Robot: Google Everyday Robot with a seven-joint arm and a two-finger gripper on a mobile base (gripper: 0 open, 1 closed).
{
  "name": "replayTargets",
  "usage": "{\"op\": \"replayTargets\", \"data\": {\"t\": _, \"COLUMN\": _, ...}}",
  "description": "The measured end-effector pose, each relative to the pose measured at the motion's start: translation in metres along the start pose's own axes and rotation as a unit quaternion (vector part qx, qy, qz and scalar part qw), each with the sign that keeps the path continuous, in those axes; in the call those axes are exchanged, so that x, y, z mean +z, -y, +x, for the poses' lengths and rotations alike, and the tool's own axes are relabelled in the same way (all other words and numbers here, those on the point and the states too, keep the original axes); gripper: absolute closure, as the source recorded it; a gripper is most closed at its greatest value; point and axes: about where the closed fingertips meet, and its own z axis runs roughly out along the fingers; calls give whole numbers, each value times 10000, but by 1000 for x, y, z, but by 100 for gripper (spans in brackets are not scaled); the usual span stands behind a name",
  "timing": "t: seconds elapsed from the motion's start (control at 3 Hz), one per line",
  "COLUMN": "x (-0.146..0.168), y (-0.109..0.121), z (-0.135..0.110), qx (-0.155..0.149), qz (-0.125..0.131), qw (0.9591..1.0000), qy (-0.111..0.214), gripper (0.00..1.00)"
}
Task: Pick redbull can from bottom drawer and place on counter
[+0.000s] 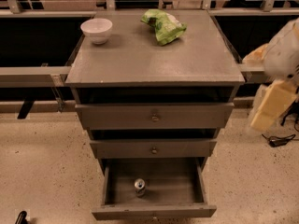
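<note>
The redbull can (139, 186) stands upright in the open bottom drawer (154, 211), near its middle front, silver top up. The two drawers above are nearly shut. The counter (149, 55) is the grey top of the cabinet. Only a white and yellow part of my arm (279, 73) shows at the right edge, level with the counter and well away from the can. My gripper is partly in view.
A white bowl (96, 30) stands at the counter's back left. A green chip bag (163, 26) lies at its back middle. Grey rails (32, 73) run behind the cabinet on both sides. A black cable (279, 141) lies on the speckled floor at the right.
</note>
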Motion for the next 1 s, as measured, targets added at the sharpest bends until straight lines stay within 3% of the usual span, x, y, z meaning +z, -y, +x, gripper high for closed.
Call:
{"op": "replayTargets", "data": {"t": 0.33, "x": 75, "y": -23, "z": 13, "qx": 295, "qz": -503, "qw": 9942, "qy": 904, "gripper": 0}}
{"op": "replayTargets", "data": {"t": 0.67, "x": 163, "y": -60, "z": 29, "qx": 766, "qz": -1075, "qw": 9710, "qy": 1991, "gripper": 0}}
{"op": "replayTargets", "data": {"t": 1.0, "x": 178, "y": -66, "z": 27, "qx": 1018, "qz": -1295, "qw": 9556, "qy": 2442, "gripper": 0}}
